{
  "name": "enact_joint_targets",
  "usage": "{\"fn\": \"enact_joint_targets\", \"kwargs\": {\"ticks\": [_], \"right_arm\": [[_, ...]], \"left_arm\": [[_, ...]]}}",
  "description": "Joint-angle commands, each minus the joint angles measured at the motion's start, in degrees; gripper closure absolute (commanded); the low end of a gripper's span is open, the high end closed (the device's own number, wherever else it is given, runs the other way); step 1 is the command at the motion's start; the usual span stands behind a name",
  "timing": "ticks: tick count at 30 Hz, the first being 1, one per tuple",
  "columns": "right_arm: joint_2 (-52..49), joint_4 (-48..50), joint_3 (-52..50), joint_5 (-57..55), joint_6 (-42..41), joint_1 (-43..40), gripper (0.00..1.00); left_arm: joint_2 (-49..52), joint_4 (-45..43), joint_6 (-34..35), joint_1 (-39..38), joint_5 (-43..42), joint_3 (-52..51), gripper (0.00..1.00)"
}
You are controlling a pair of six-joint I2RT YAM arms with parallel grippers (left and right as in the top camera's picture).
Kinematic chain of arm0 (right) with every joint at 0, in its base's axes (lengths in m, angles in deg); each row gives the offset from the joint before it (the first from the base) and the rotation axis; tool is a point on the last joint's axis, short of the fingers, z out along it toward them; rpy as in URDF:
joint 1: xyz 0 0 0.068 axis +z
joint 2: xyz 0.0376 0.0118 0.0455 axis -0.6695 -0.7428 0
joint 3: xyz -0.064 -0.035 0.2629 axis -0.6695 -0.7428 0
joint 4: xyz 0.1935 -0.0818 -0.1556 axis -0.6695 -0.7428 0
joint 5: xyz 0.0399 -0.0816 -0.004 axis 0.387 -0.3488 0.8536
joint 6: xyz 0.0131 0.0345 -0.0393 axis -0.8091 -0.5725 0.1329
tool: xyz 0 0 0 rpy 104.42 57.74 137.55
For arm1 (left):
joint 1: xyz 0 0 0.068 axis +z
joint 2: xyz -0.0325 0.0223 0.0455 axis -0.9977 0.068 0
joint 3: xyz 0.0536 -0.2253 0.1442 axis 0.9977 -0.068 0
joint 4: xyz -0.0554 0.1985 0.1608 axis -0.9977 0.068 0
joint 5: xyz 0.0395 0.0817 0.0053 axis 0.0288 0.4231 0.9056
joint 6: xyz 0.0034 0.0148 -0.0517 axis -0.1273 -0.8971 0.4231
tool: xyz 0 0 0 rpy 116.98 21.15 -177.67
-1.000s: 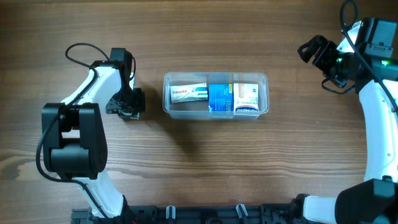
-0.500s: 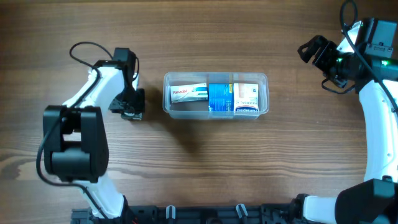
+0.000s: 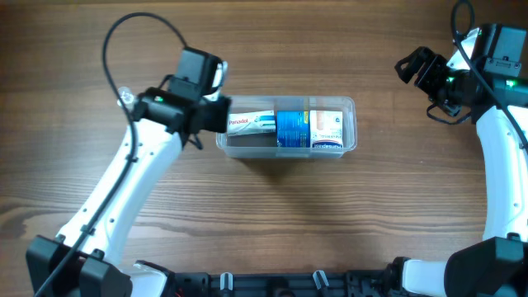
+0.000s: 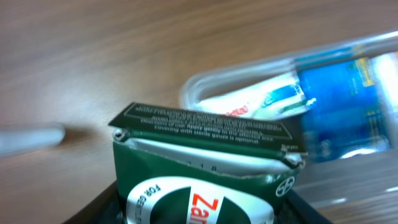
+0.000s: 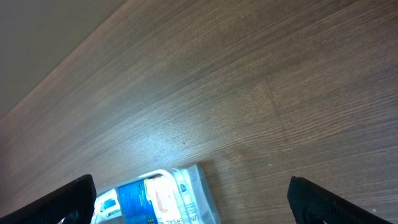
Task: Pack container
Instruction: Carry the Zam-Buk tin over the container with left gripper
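Green box [image 4: 205, 168], clamped in the left end effector [image 3: 213, 115], hangs at the left end of the container [image 3: 247, 142], mid-frame on the tabletop [image 3: 330, 223], ready for packing; right end effector [image 3: 422, 81] gapes empty, upper right.

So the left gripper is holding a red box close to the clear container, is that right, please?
Not quite: the box in the left gripper is dark green, not red, as the left wrist view shows. It is indeed close to the container.
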Motion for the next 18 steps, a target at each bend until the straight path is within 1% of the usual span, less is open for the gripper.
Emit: {"fn": "enact_joint_targets", "kwargs": {"ticks": [1,3,6,10,14,18], "right_arm": [[1.4,0.2,0.1,0.9,-0.3,0.0,0.00],[1.4,0.2,0.1,0.9,-0.3,0.0,0.00],[1.4,0.2,0.1,0.9,-0.3,0.0,0.00],[1.4,0.2,0.1,0.9,-0.3,0.0,0.00],[1.4,0.2,0.1,0.9,-0.3,0.0,0.00],[1.4,0.2,0.1,0.9,-0.3,0.0,0.00]], "left_arm": [[1.4,-4.7,4.1,-5.3,-0.1,0.7,0.63],[2.5,-7.6,8.8,-7.5,-0.1,0.7,0.63],[5.3,-10.8,18.2,-10.4,-0.3,0.7,0.64],[9.6,-12.7,25.7,-12.8,-2.4,0.7,0.67],[14.1,-14.4,30.8,-15.0,-3.8,0.7,0.67],[16.5,-16.9,31.7,-17.1,-3.8,0.7,0.67]]}}
